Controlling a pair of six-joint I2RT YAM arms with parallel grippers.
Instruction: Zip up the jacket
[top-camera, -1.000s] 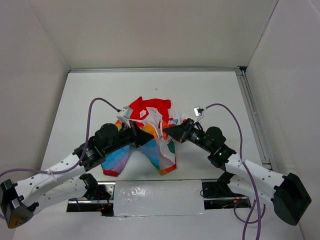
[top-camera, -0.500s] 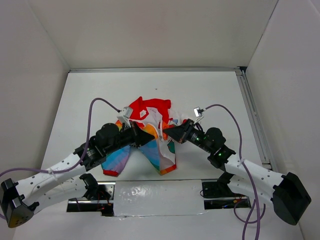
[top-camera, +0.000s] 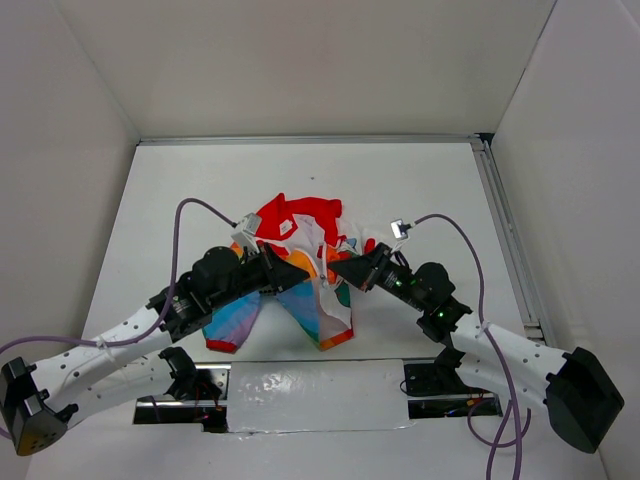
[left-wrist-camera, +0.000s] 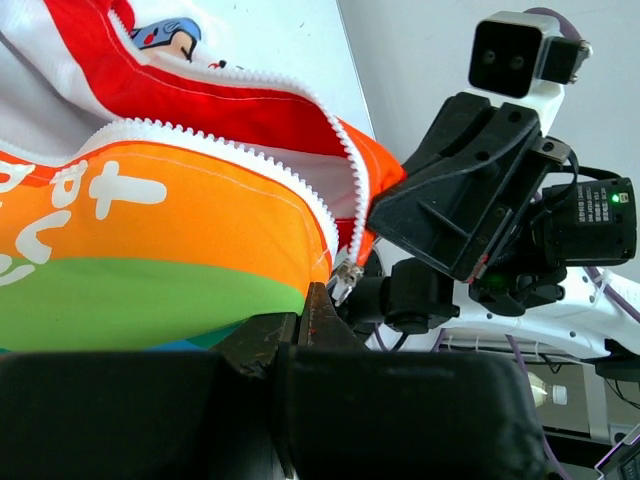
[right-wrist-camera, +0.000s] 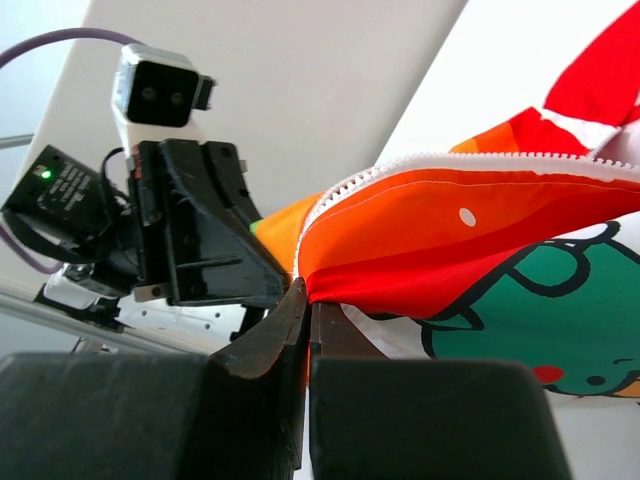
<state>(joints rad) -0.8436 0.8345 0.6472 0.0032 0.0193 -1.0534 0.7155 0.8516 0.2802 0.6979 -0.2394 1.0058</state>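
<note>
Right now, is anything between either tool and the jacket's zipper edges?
Nothing visible. The left tool and right tool are both shut on the thin rainbow-striped child's jacket with red collar, pinching fabric beside its white zipper teeth.

The left arm (top-camera: 110, 345) and right arm (top-camera: 515, 350) wear white perforated shells over black joints. The left hand (top-camera: 304, 272) and right hand (top-camera: 331, 264) are black wedges. Purple cables (top-camera: 178, 250) reach small white wrist cameras (top-camera: 398, 228). A green light (left-wrist-camera: 612, 197) glows.
</note>
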